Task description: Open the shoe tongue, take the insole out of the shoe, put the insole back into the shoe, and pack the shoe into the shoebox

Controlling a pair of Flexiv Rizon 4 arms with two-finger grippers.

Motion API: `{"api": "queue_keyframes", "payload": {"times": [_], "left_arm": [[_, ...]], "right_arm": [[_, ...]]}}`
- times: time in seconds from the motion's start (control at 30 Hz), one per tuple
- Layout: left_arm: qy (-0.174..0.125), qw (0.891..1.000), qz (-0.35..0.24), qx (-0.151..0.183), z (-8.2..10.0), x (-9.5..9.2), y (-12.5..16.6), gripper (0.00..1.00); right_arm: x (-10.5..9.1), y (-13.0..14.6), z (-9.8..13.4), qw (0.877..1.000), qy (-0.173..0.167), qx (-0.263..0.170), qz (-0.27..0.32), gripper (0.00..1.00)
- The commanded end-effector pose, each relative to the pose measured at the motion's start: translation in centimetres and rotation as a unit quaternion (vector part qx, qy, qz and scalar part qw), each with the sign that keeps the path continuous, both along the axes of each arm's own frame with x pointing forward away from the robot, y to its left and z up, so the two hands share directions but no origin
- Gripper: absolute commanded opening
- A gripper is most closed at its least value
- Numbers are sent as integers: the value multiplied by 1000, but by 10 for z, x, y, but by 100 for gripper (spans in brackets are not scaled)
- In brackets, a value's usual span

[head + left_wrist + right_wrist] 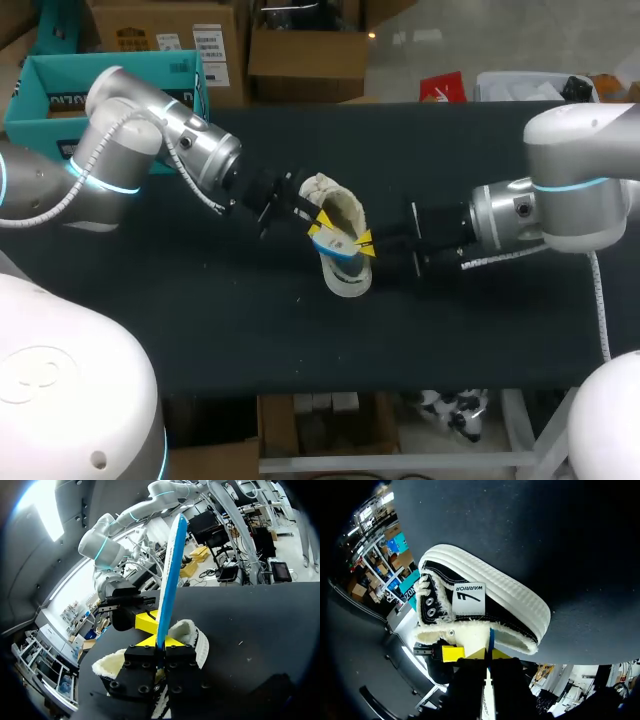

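Two robot arms meet over a fleece-lined shoe (345, 280) standing near the middle of a black counter (480, 330), well apart from its near and far edges. The left tool (322, 222) comes in over the shoe's open mouth. The right tool (363, 241) reaches it from the opposite side, the two sets of yellow tips just beside each other.

Between them is a blue insole (335, 248), partly out of the shoe. In the left wrist view it stands on edge (172, 570), rising straight out from between the left tool's (160, 641) nearly closed fingers, which pinch it from both sides. In the right wrist view the right tool (489, 654) is likewise drawn in tight on the insole's thin edge, with the shoe's black side and ribbed white sole (510, 597) just ahead.

A teal shoebox (40, 95) sits open at the counter's far left corner, behind the left arm. Dark counter shows all round the shoe, widest toward the near edge.
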State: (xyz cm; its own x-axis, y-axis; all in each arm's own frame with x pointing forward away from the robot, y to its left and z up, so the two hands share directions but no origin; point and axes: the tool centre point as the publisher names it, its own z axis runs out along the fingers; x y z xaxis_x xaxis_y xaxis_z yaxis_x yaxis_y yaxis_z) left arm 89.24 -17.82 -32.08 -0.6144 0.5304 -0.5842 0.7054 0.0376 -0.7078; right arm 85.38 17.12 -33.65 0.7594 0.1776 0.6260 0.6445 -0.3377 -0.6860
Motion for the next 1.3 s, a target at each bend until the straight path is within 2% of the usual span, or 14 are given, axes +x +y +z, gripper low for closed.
{"api": "queue_keyframes", "payload": {"times": [0.03, 0.23, 0.5, 0.53, 0.57, 0.67, 0.73, 0.87, 1.03, 1.1, 1.17, 1.2, 1.23, 1.3], "left_arm": [[9, 1000, -8, 2, -11, 7, -9, 0], [10, 1000, -6, 9, -16, 8, -11, 0], [9, 1000, -7, 11, -14, 4, -7, 0], [8, 1000, -8, 11, -13, 2, -6, 18], [8, 1000, -10, 9, -12, 1, -5, 27], [7, 1000, -5, 5, -8, -2, -2, 44], [9, 1000, -2, 4, -5, -5, -1, 47], [6, 1000, -2, -2, 3, -14, 4, 48], [7, 1000, -10, -10, 9, -20, 8, 47], [7, 1000, -12, -12, 11, -23, 10, 42], [5, 1000, -14, -13, 11, -24, 10, 29], [3, 1000, -14, -11, 10, -25, 9, 18], [2, 1000, -14, -10, 9, -25, 8, 0], [3, 1000, -14, -5, 6, -24, 5, 0]], "right_arm": [[1, 8, 6, 999, -9, -32, -23, 0], [6, 4, -3, 999, -12, -30, -27, 0], [14, 3, -13, 999, -9, -25, -28, 0], [14, 3, -14, 999, -10, -24, -28, 0], [15, 3, -15, 999, -10, -24, -28, 0], [16, 1, -16, 999, -11, -22, -29, 0], [17, 0, -17, 999, -11, -20, -30, 0], [18, -4, -19, 999, -10, -18, -35, 0], [18, -8, -20, 999, -10, -15, -40, 0], [18, -9, -20, 999, -10, -15, -42, 0], [18, -10, -20, 999, -10, -15, -43, 0], [19, -10, -20, 999, -9, -14, -43, 0], [19, -11, -20, 999, -9, -14, -43, 0], [20, -11, -20, 999, -8, -14, -42, 0]]}}
